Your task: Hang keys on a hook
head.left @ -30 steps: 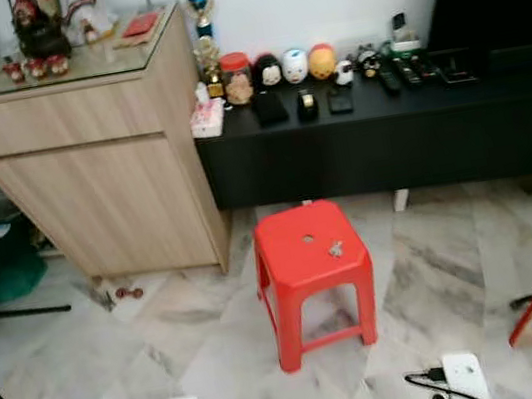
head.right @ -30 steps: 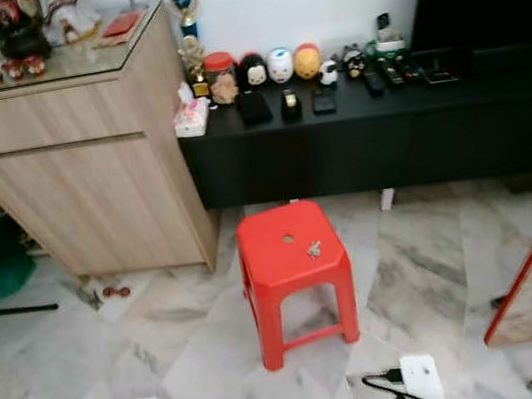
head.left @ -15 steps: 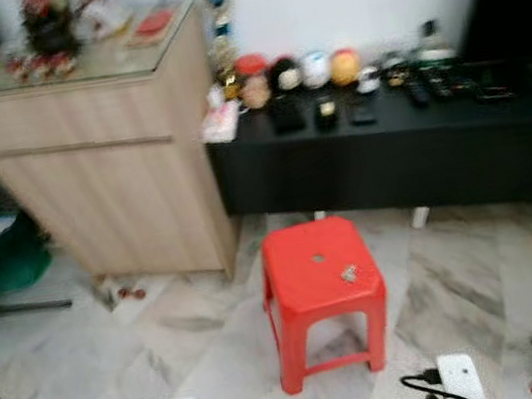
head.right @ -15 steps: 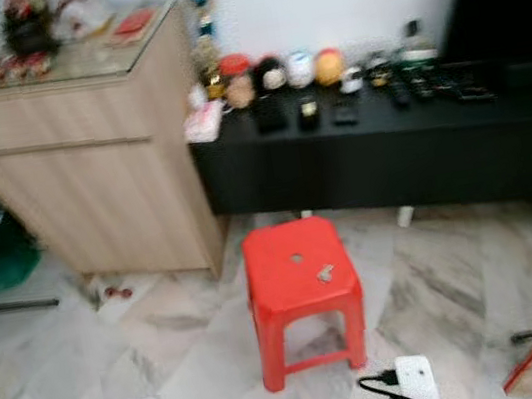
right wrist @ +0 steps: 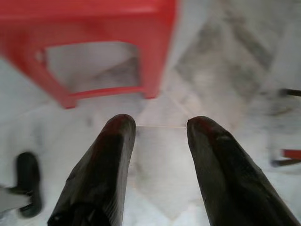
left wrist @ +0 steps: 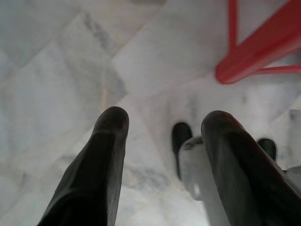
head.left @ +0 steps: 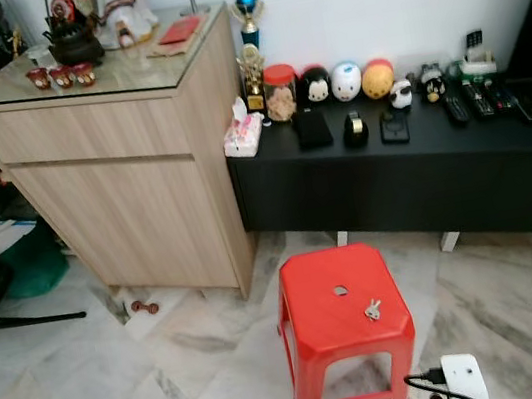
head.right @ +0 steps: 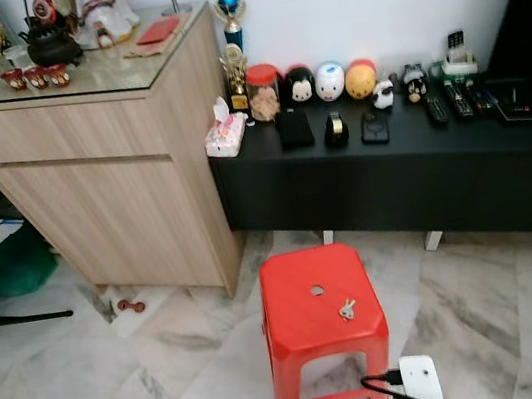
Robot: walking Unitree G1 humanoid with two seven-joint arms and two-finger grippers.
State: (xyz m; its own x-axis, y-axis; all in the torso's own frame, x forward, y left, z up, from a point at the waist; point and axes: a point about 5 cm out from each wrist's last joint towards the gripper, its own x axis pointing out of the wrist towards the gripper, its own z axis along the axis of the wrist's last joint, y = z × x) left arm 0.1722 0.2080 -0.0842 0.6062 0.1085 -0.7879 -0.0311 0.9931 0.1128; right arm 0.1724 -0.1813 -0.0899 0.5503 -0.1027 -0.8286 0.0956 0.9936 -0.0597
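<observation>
The keys (head.left: 373, 310) lay as a small bunch on the flat top of the red stool (head.left: 315, 305), near its right front corner and just beside the round hole in the seat. No hook could be made out anywhere, so the keys plainly did not hang where the task wanted them.

The stool stood on the marble floor (head.left: 90, 369), in front of the black low bench (head.left: 503, 162) with its row of figurines, remotes and a jar, and to the right of the wooden cabinet (head.left: 113, 193).

Both arms hung low by the robot's sides. The left gripper (left wrist: 162, 141) pointed down at bare floor with a red stool leg off to one side, its two black fingers spread and holding nothing. The right gripper (right wrist: 160, 134) also pointed down, the stool's legs and crossbar just ahead of it, fingers parted and empty.

To do this step well, I judged the robot needed to close in squarely on the stool, so the keys sat within easy reach of the right arm, which was nearer to them. The bunch looked small, flat and loose, so the fingers would have to come down almost vertically, straddle it, and pinch close to the seat. The smooth plastic might let the keys skid toward the edge, so a slow, centred closing seemed wise. A grip on the ring rather than a single key would make later hooking easier
</observation>
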